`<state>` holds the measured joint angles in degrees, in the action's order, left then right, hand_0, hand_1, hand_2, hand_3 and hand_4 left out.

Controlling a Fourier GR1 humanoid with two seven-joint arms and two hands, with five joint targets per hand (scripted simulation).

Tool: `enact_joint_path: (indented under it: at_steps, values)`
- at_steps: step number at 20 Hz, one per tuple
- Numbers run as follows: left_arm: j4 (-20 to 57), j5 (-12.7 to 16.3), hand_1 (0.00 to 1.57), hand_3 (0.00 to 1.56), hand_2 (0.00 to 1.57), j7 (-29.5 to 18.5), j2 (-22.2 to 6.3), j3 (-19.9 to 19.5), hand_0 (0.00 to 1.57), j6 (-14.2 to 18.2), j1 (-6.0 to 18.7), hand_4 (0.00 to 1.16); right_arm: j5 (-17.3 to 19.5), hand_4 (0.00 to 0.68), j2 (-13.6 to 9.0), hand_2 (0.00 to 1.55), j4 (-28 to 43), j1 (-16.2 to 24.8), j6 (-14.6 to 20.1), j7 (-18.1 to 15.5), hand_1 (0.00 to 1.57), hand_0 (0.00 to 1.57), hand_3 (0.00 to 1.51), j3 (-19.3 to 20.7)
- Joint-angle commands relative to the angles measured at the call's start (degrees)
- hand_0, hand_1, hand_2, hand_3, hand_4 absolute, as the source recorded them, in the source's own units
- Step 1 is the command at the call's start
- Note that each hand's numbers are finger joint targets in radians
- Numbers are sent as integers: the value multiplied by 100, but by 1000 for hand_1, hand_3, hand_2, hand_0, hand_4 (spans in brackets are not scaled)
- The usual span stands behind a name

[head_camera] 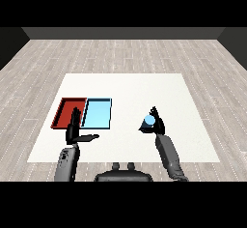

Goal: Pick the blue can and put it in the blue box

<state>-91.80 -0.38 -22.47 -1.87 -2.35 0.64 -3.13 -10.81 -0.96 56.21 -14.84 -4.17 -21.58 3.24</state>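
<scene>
1. The right hand [157,124] is open beside the blue can [149,121]; whether the can is off the white bench [144,84] cannot be told.
2. That can sits well to the right of the blue tray [97,113].
3. The red tray [67,111] lies touching the blue tray's left side.
4. The left hand [75,131] is relaxed, fingers straight, holding nothing, by the trays' near edge.

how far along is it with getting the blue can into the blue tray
Done: the right hand has reached the blue can, well right of the trays. In hand: the can is between the open fingers and thumb, not yet grasped; whether it is off the table cannot be told. Left: grasping it, carrying it left to the blue tray, which holds nothing yet, and letting go. The left hand rests open near the red tray.
</scene>
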Motion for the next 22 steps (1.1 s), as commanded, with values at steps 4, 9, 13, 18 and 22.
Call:
enact_joint_path:
  at_steps: [4, 9, 13, 18, 22]
  values:
    - [449, 160, 0, 0, 0, -21, -184, -246, 0, -144, 458, 0, 40, 0, -23, 0, -253, -303, 182, 38, 0, 0, 0, 76]
    - [534, 107, 0, 0, 0, -410, 16, -99, 0, -99, 220, 0, 200, 0, 94, 1233, -838, -815, 961, -4, 1065, 1065, 1179, 35]
    - [-184, 224, 0, 0, 0, 427, -75, -107, 0, -50, 252, 0, 243, 543, 92, 1459, -651, -671, 1408, 387, 1467, 1467, 1448, -45]
    - [-109, 9, 0, 0, 0, 220, -8, 6, 0, 91, 187, 0, 94, 523, 94, 1449, -839, -732, 1271, -55, 1456, 1456, 1419, -221]
    - [-363, 15, 0, 0, 0, 39, 2, 201, 0, -155, -383, 0, 360, 448, 20, 1467, -341, -527, 1258, -89, 1465, 1465, 1324, -345]
